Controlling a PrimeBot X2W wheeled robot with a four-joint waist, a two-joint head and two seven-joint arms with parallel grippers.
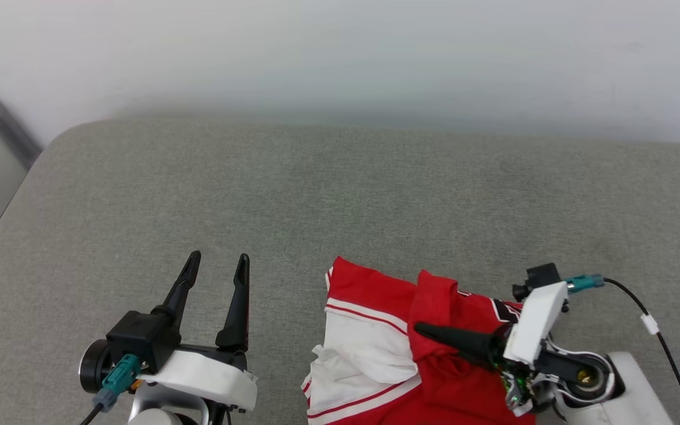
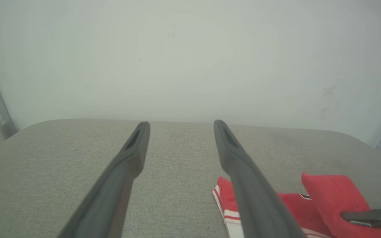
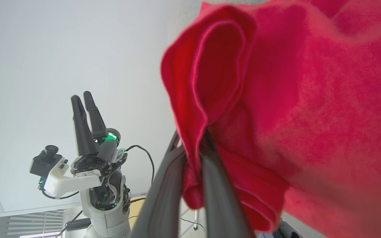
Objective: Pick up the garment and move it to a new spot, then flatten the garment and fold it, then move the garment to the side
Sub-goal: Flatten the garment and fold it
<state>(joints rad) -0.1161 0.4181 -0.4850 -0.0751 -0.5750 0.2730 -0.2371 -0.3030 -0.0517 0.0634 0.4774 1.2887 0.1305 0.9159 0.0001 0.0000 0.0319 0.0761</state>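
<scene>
The garment [image 1: 369,348], red with white sleeves and striped trim, lies crumpled on the grey cushion [image 1: 340,195] at the lower right. My right gripper [image 1: 424,328] points left across it and is shut on a raised red fold. In the right wrist view the fingers [image 3: 164,195] pinch that red cloth [image 3: 293,99], which drapes over them. My left gripper [image 1: 219,260] stands open above bare cushion, left of the garment. Its two fingers [image 2: 127,165] hold nothing, and the garment [image 2: 329,195] lies to their lower right. My left gripper [image 3: 81,96] also shows from the right wrist.
A pale wall [image 1: 340,53] runs behind the cushion's far edge. The cushion's rounded corner and a grey metal bar [image 1: 3,124] are at the far left. A black cable [image 1: 650,321] trails from my right wrist. Bare cushion stretches ahead and left.
</scene>
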